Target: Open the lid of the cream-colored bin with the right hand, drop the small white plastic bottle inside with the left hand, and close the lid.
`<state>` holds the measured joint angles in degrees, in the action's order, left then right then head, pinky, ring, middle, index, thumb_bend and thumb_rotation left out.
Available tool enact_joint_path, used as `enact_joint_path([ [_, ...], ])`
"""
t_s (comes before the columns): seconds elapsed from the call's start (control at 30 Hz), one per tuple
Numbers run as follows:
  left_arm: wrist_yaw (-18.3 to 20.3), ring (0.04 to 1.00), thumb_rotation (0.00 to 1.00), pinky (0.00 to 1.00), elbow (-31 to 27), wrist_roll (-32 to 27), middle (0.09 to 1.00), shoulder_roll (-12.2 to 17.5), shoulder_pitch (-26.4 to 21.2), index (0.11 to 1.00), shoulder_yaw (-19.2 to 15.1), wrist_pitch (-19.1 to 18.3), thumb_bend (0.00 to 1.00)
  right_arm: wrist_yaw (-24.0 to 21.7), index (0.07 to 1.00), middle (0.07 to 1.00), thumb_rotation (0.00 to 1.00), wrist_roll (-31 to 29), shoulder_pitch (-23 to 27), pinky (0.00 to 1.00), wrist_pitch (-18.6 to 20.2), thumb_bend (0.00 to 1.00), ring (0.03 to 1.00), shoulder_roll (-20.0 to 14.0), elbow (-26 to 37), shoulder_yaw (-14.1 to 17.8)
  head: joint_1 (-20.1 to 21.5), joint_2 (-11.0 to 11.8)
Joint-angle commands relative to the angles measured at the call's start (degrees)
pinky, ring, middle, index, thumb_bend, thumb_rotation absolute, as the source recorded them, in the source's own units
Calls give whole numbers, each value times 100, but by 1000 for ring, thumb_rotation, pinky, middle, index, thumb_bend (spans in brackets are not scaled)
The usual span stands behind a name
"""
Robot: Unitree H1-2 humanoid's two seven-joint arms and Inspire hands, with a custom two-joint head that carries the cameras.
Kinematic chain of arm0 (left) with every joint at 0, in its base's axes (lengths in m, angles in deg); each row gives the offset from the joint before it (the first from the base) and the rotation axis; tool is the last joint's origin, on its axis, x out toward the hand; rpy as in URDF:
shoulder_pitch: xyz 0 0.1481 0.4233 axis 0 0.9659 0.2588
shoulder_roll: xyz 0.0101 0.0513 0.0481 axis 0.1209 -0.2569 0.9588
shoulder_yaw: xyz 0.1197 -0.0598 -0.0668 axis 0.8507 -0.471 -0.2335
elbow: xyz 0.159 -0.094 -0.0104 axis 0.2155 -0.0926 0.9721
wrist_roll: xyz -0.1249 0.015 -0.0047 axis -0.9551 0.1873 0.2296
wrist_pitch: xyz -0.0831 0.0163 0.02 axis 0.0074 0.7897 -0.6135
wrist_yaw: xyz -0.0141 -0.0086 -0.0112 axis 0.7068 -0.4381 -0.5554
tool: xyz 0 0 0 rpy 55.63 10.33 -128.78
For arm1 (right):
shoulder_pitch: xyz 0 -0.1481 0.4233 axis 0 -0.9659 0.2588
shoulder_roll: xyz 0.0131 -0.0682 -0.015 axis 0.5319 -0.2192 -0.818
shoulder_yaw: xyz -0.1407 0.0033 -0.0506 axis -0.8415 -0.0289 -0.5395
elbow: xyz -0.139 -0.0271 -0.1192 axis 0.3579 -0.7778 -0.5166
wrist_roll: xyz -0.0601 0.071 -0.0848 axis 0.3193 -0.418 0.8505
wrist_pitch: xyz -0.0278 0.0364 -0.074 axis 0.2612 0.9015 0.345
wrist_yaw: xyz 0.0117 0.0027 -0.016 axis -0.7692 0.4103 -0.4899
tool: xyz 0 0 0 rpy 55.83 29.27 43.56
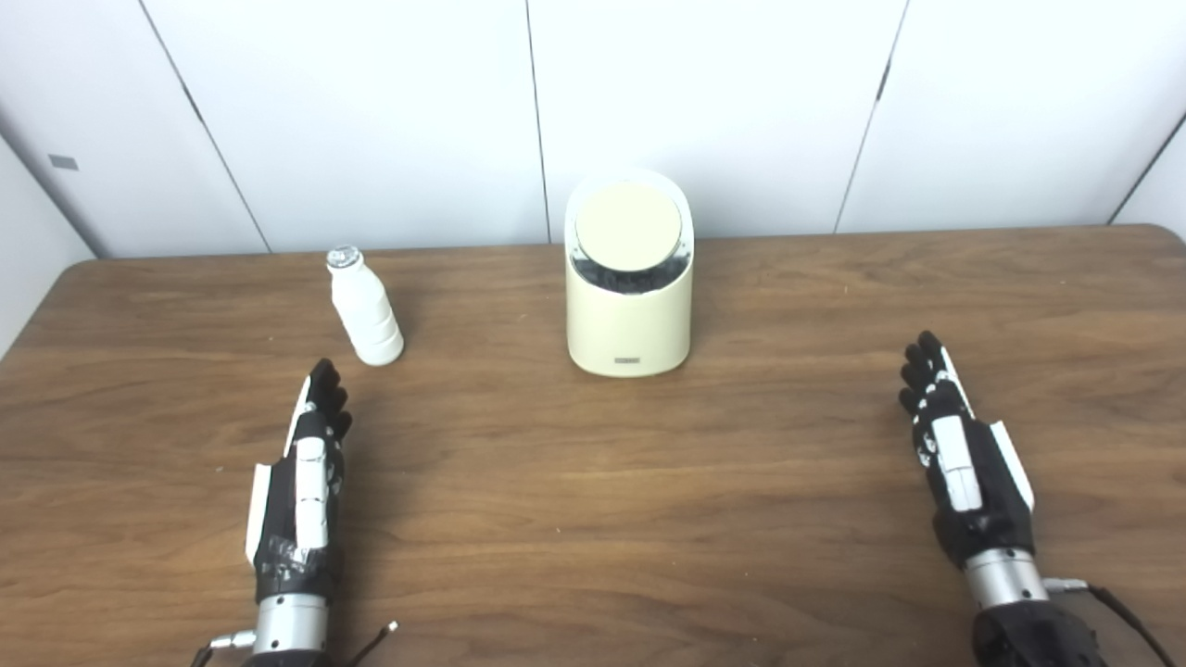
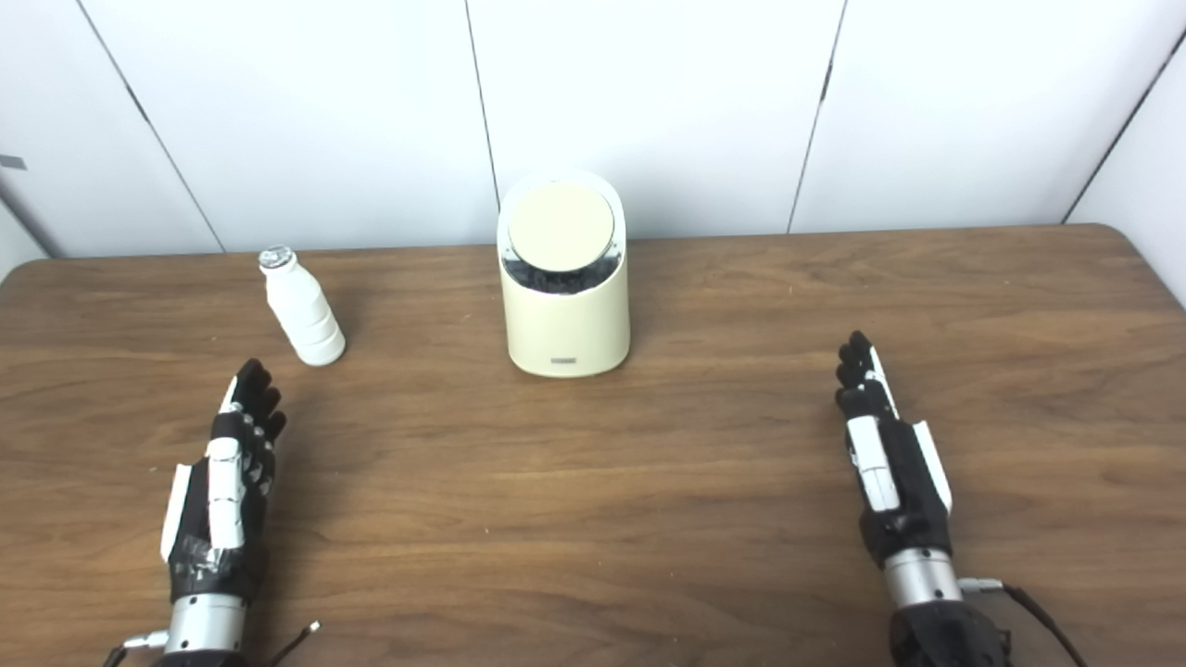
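Note:
The cream-colored bin [image 1: 629,315] stands upright at the table's far middle, its round lid [image 1: 628,226] down and tilted toward me. A small white plastic bottle [image 1: 365,308] with a silver cap stands upright to the bin's left. My left hand [image 1: 301,482] rests over the table just in front of the bottle, fingers stretched forward, open and holding nothing. My right hand [image 1: 959,459] lies over the right side of the table, well to the right of the bin, also open and empty.
The brown wooden table [image 1: 593,519] spreads across the view, ending at a white panelled wall [image 1: 741,102] behind the bin. Its rounded back corners show at left and right. Thin cables [image 1: 1112,602] trail from both wrists.

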<state>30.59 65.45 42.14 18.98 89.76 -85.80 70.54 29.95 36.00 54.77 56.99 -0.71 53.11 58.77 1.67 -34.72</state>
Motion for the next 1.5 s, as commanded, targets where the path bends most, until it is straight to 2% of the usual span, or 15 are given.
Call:
enact_joint_path([
  [0.0,25,1000,984,1000,286,27,997,-17,27,994,43,223,515,8,973,981,879,222,414,994,85,753,978,-154,334,-58,-5,-6],
  [0.07,28,1000,984,1000,288,32,997,-27,31,993,47,237,506,3,965,972,810,351,592,995,339,775,970,-195,482,-136,-1,-2],
  [0.13,9,1000,982,1000,271,85,995,-35,41,990,59,220,513,67,957,963,790,850,838,966,724,786,963,-275,717,-295,-6,0],
  [0.23,11,1000,982,1000,263,123,993,-38,53,994,77,235,524,69,948,955,797,1299,1101,912,1094,801,953,-355,924,-448,-4,15],
  [0.37,-13,1000,998,1000,245,201,991,-54,76,990,108,246,503,-34,946,949,805,1524,1584,886,1691,800,940,-375,1126,-581,-50,85],
  [0.53,-35,1000,1000,1000,194,257,997,-91,118,997,146,195,496,-132,950,954,769,1887,2070,898,2075,839,938,-456,1140,-806,-140,190],
  [0.67,-37,1000,1000,1000,183,289,999,-110,136,999,160,202,453,-246,948,951,717,2179,2518,886,2483,864,930,-428,1158,-1030,-150,232],
  [0.9,-54,1000,1000,1000,140,305,1000,-165,176,1000,165,168,429,-254,941,937,628,2452,3202,839,2446,877,919,-391,759,-1353,-179,309],
  [1.03,-16,1000,1000,1000,135,284,1000,-166,193,1000,182,212,405,-303,949,941,641,2626,3513,823,2430,890,917,-447,502,-1536,-178,329],
  [1.2,-38,1000,1000,1000,89,302,1000,-204,234,1000,187,196,390,-316,962,960,634,2671,3791,840,2321,889,934,-382,110,-1657,-192,316],
  [1.33,-64,1000,1000,1000,87,345,1000,-228,246,1000,190,209,394,-330,965,971,592,2618,3962,872,2262,879,952,-296,-160,-1713,-196,303],
  [1.47,-58,1000,1000,1000,38,368,1000,-240,266,1000,207,157,406,-266,964,955,558,2708,4120,797,2061,864,905,-273,-574,-1820,-196,291],
])
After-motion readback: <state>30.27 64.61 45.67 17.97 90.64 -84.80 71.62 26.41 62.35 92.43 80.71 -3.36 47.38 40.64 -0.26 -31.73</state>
